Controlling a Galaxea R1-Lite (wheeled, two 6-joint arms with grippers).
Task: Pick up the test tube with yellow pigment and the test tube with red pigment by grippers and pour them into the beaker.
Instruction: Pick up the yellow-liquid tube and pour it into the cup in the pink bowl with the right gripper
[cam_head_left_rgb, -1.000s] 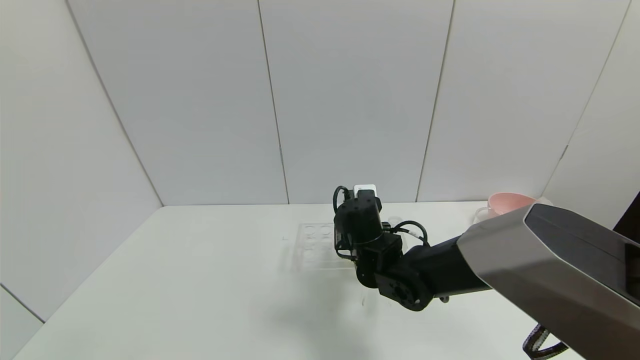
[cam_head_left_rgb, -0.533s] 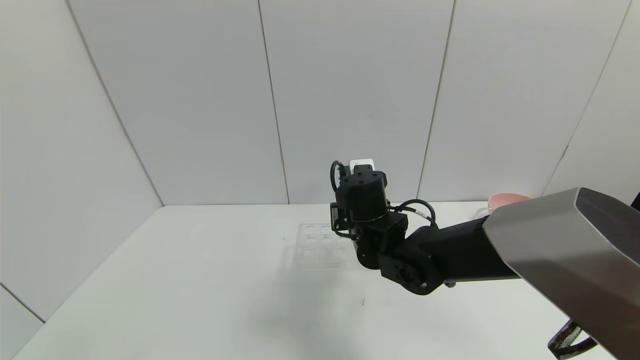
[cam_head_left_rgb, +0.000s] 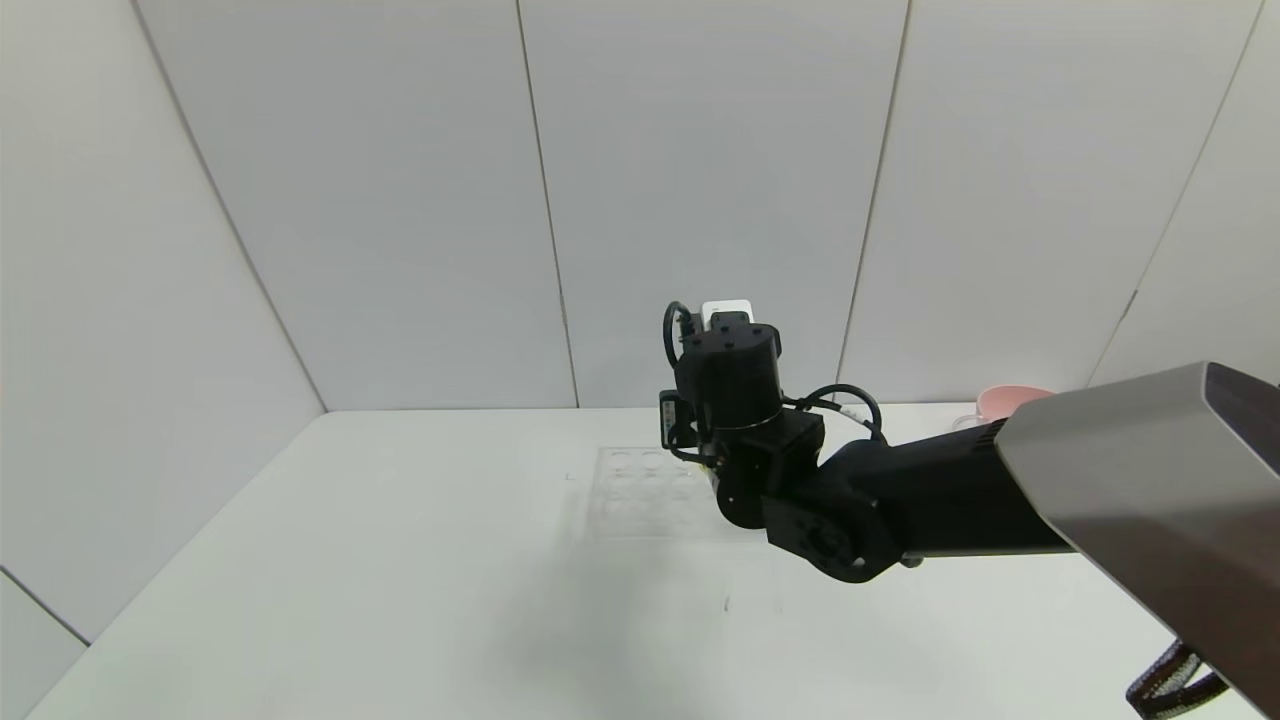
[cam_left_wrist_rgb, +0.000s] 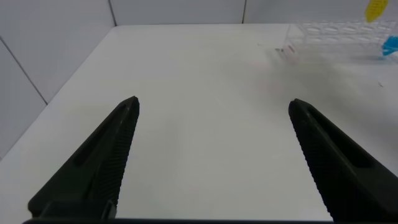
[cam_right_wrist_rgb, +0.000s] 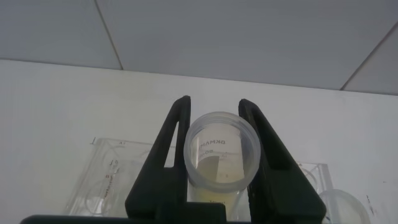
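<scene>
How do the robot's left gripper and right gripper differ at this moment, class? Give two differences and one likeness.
1. The left gripper is open and holds nothing; the right gripper is shut on the test tube with yellow pigment.
2. The left gripper hovers over bare table; the right gripper is above the clear tube rack.

Both have two tapering black fingers.

the test tube with yellow pigment (cam_right_wrist_rgb: 221, 157) looks like clear smooth plastic, faintly frosted at the rim, with printed marks on its wall. the right gripper (cam_right_wrist_rgb: 214, 118) pinching it is matt black – plastic by the look. the left gripper (cam_left_wrist_rgb: 211, 124) has ribbed black fingers (cam_left_wrist_rgb: 99, 155). the rack (cam_head_left_rgb: 645, 490) is transparent and glossy. the table (cam_head_left_rgb: 400, 560) is smooth matt white – the right arm's shell (cam_head_left_rgb: 1150, 520) is satin grey metal or plastic.
</scene>
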